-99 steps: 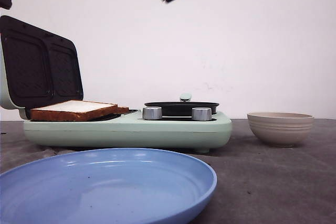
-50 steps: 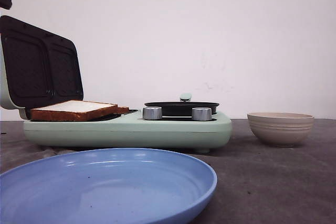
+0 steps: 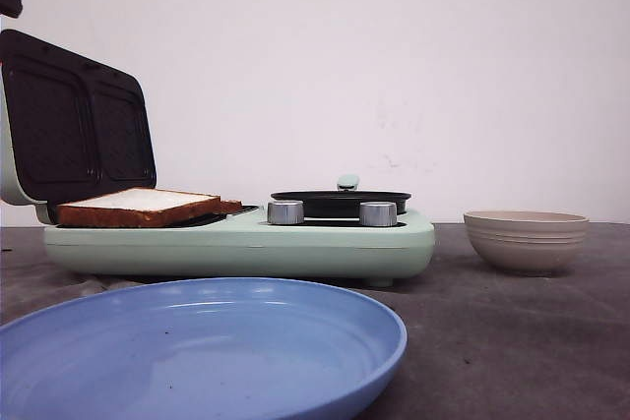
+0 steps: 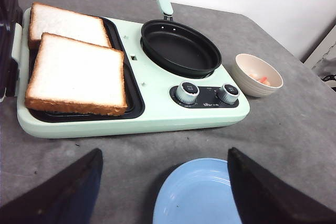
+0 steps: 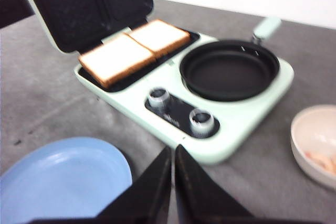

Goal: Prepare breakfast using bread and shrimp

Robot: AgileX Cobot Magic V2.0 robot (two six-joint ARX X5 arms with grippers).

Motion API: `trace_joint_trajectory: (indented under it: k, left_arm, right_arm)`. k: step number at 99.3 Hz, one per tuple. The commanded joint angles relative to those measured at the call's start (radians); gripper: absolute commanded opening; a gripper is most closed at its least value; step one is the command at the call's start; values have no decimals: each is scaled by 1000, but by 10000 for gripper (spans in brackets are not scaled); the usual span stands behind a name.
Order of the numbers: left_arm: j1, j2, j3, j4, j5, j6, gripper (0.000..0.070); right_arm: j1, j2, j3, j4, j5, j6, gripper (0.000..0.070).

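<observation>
Black fingers of the right gripper are pressing together, jaws closed on nothing, hanging high over the bench. The left gripper is holding its jaws spread wide and empty above the blue plate. The bread — two slices side by side, touching — is lying on the grill tray of the mint-green breakfast maker, lid standing open. The black pan is sitting beside them. The shrimp — pinkish pieces — are resting in the beige bowl, near the maker's knob end.
</observation>
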Motion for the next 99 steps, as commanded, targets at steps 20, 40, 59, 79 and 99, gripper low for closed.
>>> trace_joint_trajectory:
  k: [20,40,59,79,99]
  left_arm:
    - [-2,0,6,-21,2,-1,389]
    - [-2,0,6,-16,2,-32,389]
    - [1,0,12,86,-13,-208,389]
    - [58,6,77,143,-17,-293,389]
    - [185,99,186,143,24,-298,388]
  right_arm:
    - [9,-169,-137,-7,17,87,2]
    - [8,-209,-156,-72,38,89,2]
    - [8,-209,-156,-74,37,89,2]
    - [8,-209,-156,-87,36,88,2]
    - [8,-209,-156,-89,35,89,2]
